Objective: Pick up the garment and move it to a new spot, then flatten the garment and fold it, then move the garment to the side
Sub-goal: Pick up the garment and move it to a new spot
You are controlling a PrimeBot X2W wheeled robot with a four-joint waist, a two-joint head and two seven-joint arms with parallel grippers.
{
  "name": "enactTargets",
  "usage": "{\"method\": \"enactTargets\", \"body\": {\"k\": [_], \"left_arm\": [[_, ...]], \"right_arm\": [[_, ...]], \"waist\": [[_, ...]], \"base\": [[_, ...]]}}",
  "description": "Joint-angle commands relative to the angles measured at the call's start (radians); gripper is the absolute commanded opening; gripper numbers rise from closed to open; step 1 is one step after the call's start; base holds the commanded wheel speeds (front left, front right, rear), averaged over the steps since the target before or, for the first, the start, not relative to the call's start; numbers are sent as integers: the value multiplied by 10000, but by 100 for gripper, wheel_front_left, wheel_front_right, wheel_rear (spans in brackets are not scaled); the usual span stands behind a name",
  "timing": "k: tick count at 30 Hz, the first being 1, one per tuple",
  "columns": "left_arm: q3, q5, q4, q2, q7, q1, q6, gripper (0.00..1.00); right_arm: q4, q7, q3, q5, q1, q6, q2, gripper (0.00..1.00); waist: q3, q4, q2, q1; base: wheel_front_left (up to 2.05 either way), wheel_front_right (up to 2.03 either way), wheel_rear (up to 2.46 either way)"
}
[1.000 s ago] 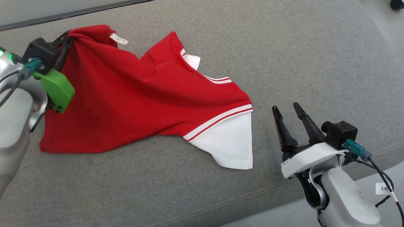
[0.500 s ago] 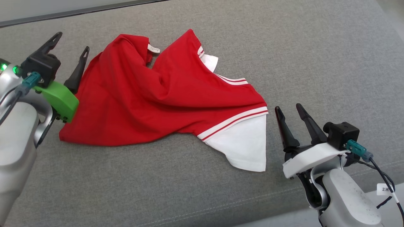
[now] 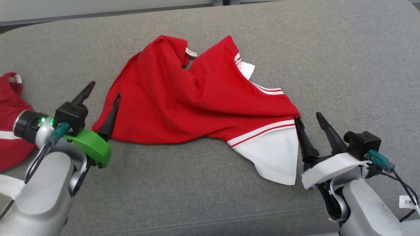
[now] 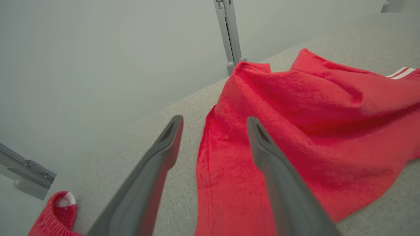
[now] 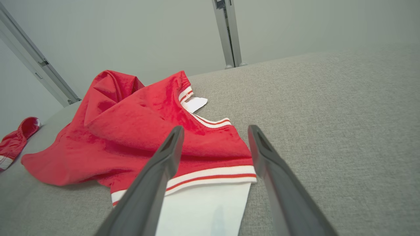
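Beside garment [image 3: 197,105], left tool [image 3: 105,89] agape, empty.

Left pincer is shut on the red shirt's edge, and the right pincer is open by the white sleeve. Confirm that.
Not quite. The left pincer is open, not shut: the left wrist view shows its fingers spread over the shirt's edge. The right pincer is open by the white sleeve, as stated.

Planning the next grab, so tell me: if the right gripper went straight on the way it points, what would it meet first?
Most likely the garment's white sleeve, lying just ahead between the open right gripper's fingers. Its height above the cushion is unclear, so it might skim over.
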Motion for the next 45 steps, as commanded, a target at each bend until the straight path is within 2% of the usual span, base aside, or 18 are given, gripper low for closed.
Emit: {"method": "enactTargets", "body": {"k": [1, 10, 20, 30, 35, 36, 37, 38, 39, 45], "left_arm": [[99, -62, 52, -135, -35, 254, -42, 100], [793, 42, 873, -787, -35, 869, -262, 100], [1138, -173, 2490, -964, -35, 748, -502, 100], [1228, -336, 3567, -947, -35, 265, -596, 100], [1074, -572, 3822, -1118, -35, 133, -600, 100], [1007, -652, 3895, -1128, -35, 135, -600, 66], [893, -685, 3953, -1120, -35, 108, -600, 38], [822, -773, 3966, -1116, -35, 66, -601, 3], [797, -875, 3938, -1135, -35, 51, -601, 0], [753, -976, 3620, -1088, -35, 329, -603, 0]], "right_arm": [[-35, -22, -54, -16, 126, -1, -71, 100], [-96, -22, -198, -38, 213, -1, -366, 100], [-156, -22, -140, -11, 103, -1, -447, 100], [-151, -22, -117, -70, -81, -1, -451, 100], [-189, -22, -143, -85, -28, -3, -455, 100], [-188, -22, -131, -82, -26, -1, -462, 100], [-179, -22, -113, -76, -36, -1, -465, 100], [-165, -22, -103, -70, -49, -1, -467, 100], [-157, -22, -114, -72, -54, -1, -470, 100], [-71, -22, -141, -121, 103, -1, -395, 100]], "waist": [[35, 149, 0, 0], [136, 410, 0, 0], [321, 341, 0, 0], [663, -26, 0, 0], [694, -129, 0, 0], [692, -149, 0, 0], [687, -166, 0, 0], [678, -175, 0, 0], [668, -173, 0, 0], [393, -35, 0, 0]], "base": [[0, 0, 0], [0, 0, 0], [0, 0, 0], [0, 0, 0], [0, 0, 0], [0, 0, 0], [0, 0, 0], [0, 0, 0], [0, 0, 0], [0, 0, 0]]}}
